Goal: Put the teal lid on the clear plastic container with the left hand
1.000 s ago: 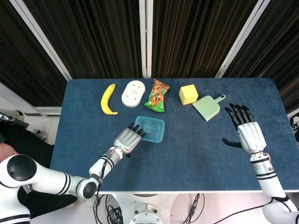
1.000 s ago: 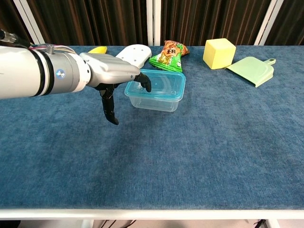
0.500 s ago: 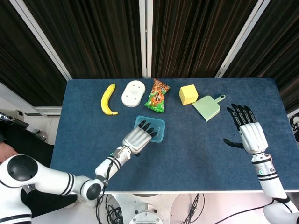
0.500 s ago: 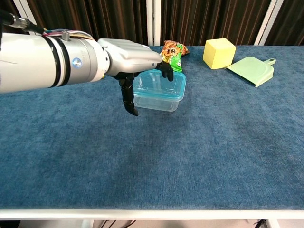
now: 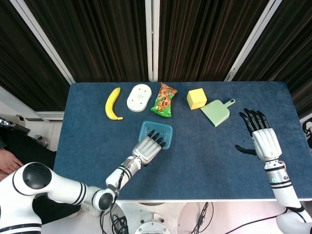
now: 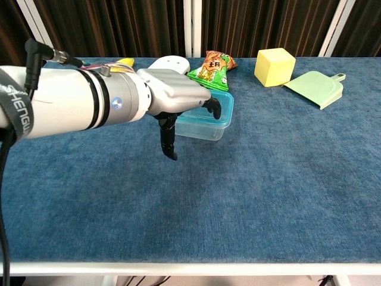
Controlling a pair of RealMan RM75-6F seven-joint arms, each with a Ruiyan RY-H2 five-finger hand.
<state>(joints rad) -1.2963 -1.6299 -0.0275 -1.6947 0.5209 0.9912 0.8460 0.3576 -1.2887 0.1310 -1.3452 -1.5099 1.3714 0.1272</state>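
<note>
Teal lid (image 5: pixel 156 134) sits seated on the clear plastic container (image 5: pixel 155 138) at mid tabletop (image 5: pixel 195 151), head view. Left hand (image 5: pixel 150 146) lies palm-down over the container's near edge, fingers apart, dark fingertips on the lid, gripping nothing. Right hand (image 5: pixel 260 137) spread flat, empty, well apart near the right edge. Back row: banana (image 5: pixel 113 103), white oval object (image 5: pixel 139 96), green snack bag (image 5: pixel 165 100), yellow block (image 5: pixel 197 98), pale green dustpan (image 5: pixel 216 112).

Chest view: left hand (image 6: pixel 178 98) covers most of the lid (image 6: pixel 221 102); thumb hangs down beside the container wall (image 6: pixel 202 130). Contents cannot be made out.
</note>
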